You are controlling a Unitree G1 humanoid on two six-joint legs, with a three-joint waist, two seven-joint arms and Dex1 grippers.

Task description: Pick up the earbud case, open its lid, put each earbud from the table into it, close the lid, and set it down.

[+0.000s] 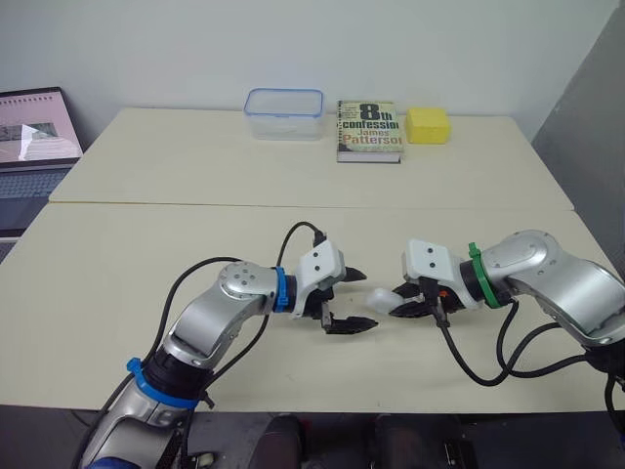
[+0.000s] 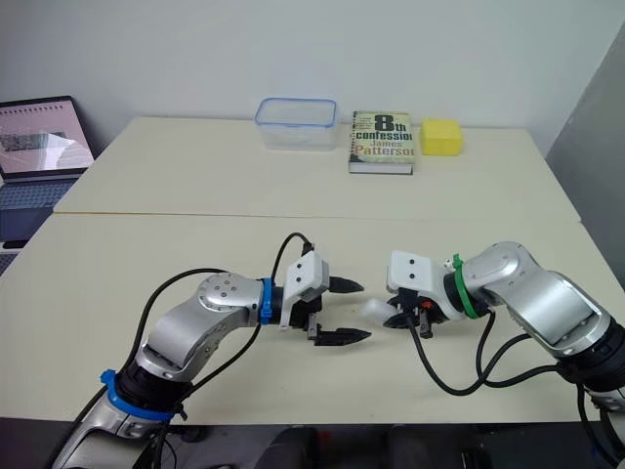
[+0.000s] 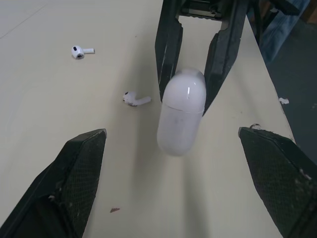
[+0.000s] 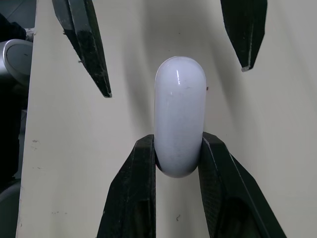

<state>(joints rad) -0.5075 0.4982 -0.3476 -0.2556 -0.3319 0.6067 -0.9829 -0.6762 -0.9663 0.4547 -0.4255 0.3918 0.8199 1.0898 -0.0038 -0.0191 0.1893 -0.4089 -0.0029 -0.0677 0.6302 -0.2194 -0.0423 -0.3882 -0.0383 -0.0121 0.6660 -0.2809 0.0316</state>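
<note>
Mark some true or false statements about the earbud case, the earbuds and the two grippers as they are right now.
1. The right gripper grips the earbud case between its fingers. True.
2. The case's lid is open. False: the lid is shut.
3. Two earbuds lie loose on the table. True.
4. The left gripper is shut on an earbud. False: its fingers are spread open and hold nothing.
</note>
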